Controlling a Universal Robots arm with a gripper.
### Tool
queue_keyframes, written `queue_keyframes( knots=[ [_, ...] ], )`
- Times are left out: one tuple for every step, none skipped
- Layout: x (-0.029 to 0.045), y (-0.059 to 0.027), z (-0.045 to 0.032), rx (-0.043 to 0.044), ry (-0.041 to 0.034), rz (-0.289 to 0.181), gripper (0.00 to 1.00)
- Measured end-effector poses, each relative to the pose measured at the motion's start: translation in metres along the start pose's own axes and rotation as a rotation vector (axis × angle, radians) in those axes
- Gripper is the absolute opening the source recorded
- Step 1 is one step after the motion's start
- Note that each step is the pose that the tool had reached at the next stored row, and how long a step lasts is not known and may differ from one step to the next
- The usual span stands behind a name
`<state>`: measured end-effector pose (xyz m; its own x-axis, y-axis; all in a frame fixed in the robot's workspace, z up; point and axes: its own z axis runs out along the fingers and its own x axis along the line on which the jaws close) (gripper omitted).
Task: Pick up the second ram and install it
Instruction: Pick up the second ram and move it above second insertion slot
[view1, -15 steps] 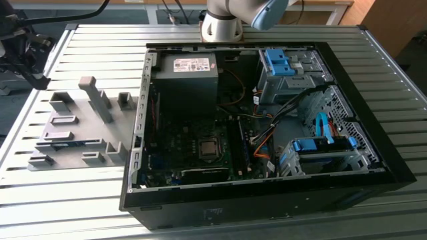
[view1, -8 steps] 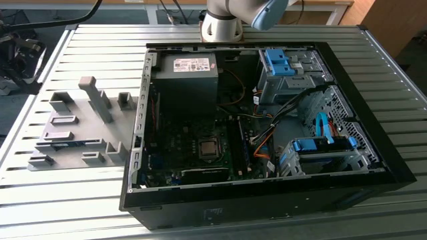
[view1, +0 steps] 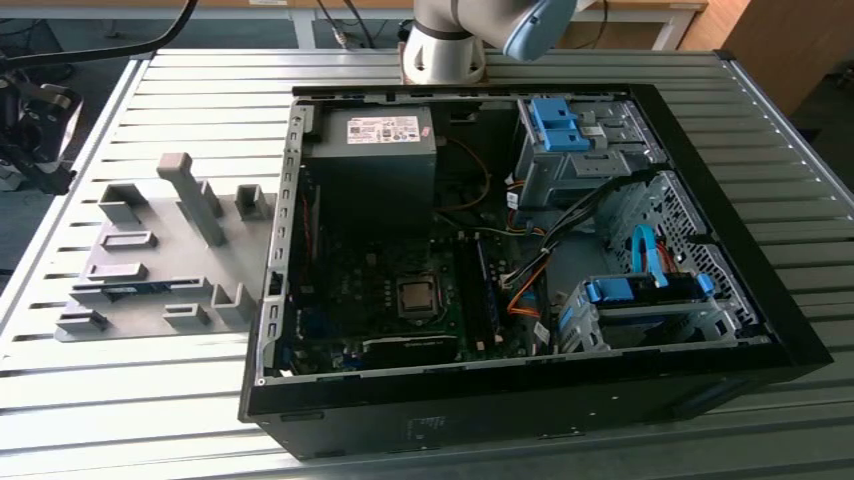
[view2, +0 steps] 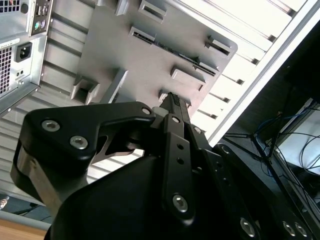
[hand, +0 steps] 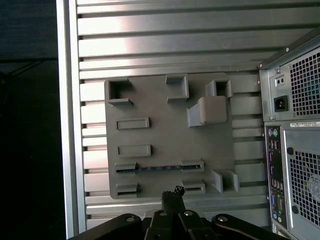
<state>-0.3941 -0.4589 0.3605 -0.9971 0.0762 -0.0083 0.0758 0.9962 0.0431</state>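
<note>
Pickup has not begun: the second ram (hand: 159, 168) sits on edge between two slotted blocks of the grey holder plate (hand: 150, 100), beside the computer case (view1: 534, 400). The gripper (hand: 172, 194) hangs above the plate, fingers pressed together on nothing, clear of the stick. Grasp and installation are both left to do. The exterior view takes in the motherboard (view1: 400, 290) inside the open case; the wrist views catch the case's rear panel instead.
</note>
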Motion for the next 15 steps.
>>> queue_keyframes(
  knots=[
    [0.0000, 0.0000, 0.0000, 0.0000, 0.0000, 0.000, 0.11],
    [0.0001, 0.0000, 0.0000, 0.0000, 0.0000, 0.000, 0.11],
    [0.0001, -0.0001, 0.0000, 0.0000, 0.0001, 0.000, 0.11],
    [0.0002, -0.0001, 0.0000, 0.0000, 0.0000, 0.000, 0.11],
    [0.0002, -0.0001, 0.0000, 0.0000, 0.0000, 0.000, 0.11],
    [0.0003, -0.0001, 0.0000, 0.0000, 0.0000, 0.000, 0.11],
    [0.0003, -0.0001, 0.0000, -0.0001, 0.0000, 0.000, 0.11],
    [0.0003, -0.0002, 0.0000, -0.0001, 0.0000, 0.000, 0.11],
    [0.0003, -0.0002, 0.0000, -0.0001, 0.0000, 0.000, 0.11],
    [0.0003, -0.0002, 0.0000, -0.0001, 0.0000, 0.000, 0.11],
    [0.0004, -0.0002, 0.0000, -0.0001, 0.0001, -0.002, 0.11],
    [0.0005, -0.0003, 0.0000, -0.0001, 0.0002, -0.005, 0.11],
    [0.0009, -0.0004, 0.0000, -0.0001, 0.0005, -0.012, 0.11],
    [0.0012, -0.0004, 0.0000, -0.0002, 0.0009, -0.022, 0.11],
    [0.0015, -0.0005, 0.0000, -0.0003, 0.0015, -0.034, 0.11]
  ],
)
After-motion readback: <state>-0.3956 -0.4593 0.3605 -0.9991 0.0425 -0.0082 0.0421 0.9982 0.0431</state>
